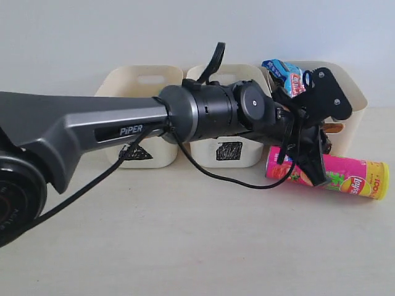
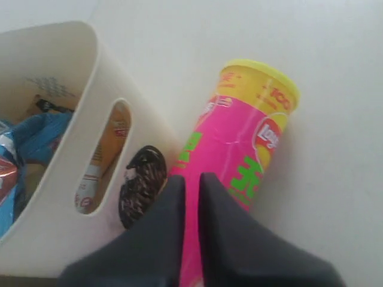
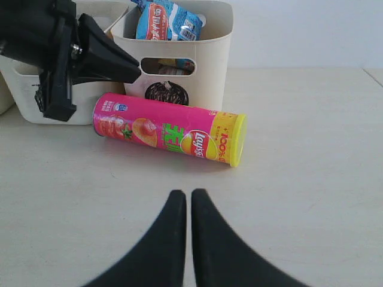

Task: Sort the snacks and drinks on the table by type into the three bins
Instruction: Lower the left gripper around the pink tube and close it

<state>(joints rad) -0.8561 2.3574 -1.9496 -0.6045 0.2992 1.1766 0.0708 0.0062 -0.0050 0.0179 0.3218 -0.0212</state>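
Pink tube [image 3: 161, 128] — likely light, stiff, slick, apt to roll; take mid-body — left gripper [image 2: 191, 178] and right gripper [image 3: 188, 194] closed, empty.

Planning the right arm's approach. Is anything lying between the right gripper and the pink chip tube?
Nothing visible does: only table surface lies between the right gripper and the pink chip tube. The left gripper is above the tube's pink end, near the circle-marked bin.
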